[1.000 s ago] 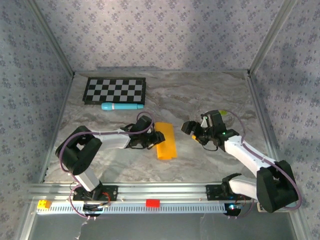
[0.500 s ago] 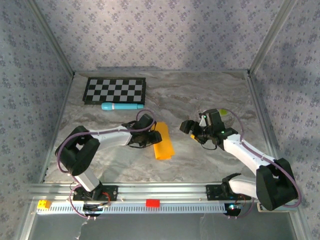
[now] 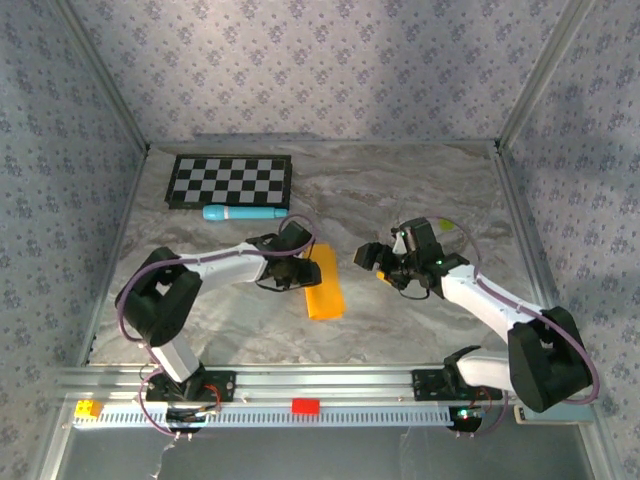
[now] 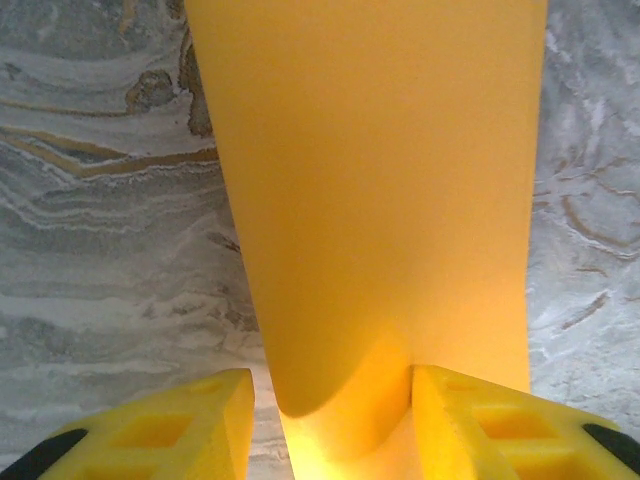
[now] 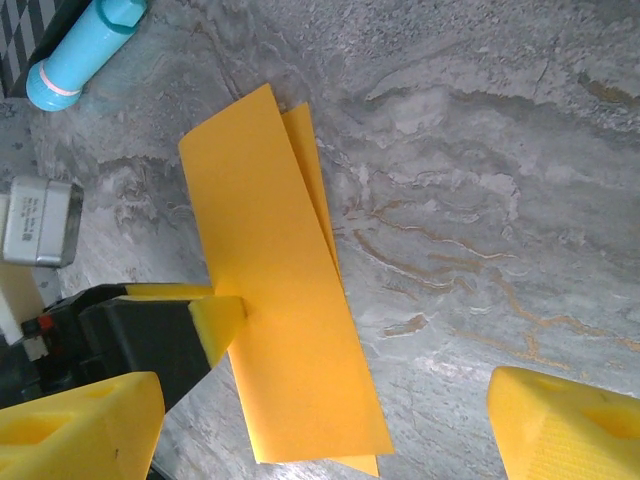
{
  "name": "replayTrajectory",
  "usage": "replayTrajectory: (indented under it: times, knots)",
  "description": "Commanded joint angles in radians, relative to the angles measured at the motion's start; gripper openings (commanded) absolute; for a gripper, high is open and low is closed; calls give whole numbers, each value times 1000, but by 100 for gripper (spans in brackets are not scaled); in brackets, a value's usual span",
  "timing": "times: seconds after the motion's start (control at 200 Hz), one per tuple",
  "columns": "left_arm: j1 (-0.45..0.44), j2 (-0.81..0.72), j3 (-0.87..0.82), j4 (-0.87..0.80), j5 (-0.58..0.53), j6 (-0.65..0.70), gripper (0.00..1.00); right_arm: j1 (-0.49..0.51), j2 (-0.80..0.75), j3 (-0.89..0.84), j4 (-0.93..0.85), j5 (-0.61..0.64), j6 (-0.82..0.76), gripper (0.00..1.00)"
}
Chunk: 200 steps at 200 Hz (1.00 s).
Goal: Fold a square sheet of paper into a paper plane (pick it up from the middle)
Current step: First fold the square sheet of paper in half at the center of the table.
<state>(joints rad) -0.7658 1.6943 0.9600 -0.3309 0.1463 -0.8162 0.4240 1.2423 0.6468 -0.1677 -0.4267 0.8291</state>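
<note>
The orange paper [image 3: 324, 284] lies on the marble table [image 3: 420, 190], folded into a long narrow strip, and it sits right against the left gripper [image 3: 303, 268], on the side facing the other arm. Through the left wrist camera the paper spreads out ahead of the yellow fingers [image 4: 190, 425] and narrows to a curled-up bit between them. One finger overlaps the sheet's edge and a sliver of table shows beside the other, so those jaws stand parted, not squeezed flat on the paper. From the right wrist camera, one yellow fingertip of the left gripper [image 5: 215, 315] touches the strip's long edge, a little past its middle. A second layer peeks out along the side away from that fingertip. The right gripper [image 3: 372, 262] hovers across the paper from the left one, near the strip but not touching it, and points at it. Its own fingers [image 5: 80, 425] are spread wide with nothing held, and the strip lies ahead of their tips. Beyond the left gripper, further from the arm bases and off to its left, a light-blue cylinder [image 3: 244, 212] lies just in front of the black-and-white checkerboard [image 3: 230, 180]
</note>
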Motion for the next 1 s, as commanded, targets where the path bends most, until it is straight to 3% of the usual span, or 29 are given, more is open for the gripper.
replayTrajectory:
  times: [0.0, 0.994]
  knots:
    - [5, 34, 34, -86, 19, 68, 45, 8, 11, 32, -20, -3, -18, 86]
    - [9, 149, 141, -229, -18, 195, 45, 27, 67, 56, -40, -2, -38, 86]
